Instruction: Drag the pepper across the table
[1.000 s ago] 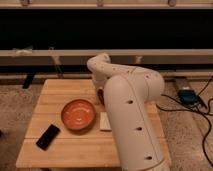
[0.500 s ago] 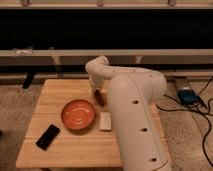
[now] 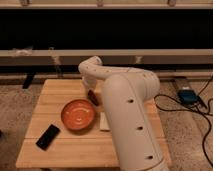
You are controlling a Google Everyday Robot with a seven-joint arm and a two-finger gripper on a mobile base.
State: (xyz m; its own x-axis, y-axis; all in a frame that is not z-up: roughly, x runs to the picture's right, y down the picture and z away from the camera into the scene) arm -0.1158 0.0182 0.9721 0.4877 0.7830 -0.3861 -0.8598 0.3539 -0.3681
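- The tabletop, small and square, is made of light wood planks and stands on a speckled floor.
- On its near left part lies a flat black object. The thick white arm rises at the near right.
- In the middle sits an orange bowl, with a pale block just right of it.
- The pepper, small, dark red and oblong, is held in the gripper just beyond the bowl.
- The gripper is down at the pepper and grasps it.
- Far right, a blue box with cables lies on the floor.
- Behind, a pale rail crosses a dark wall.
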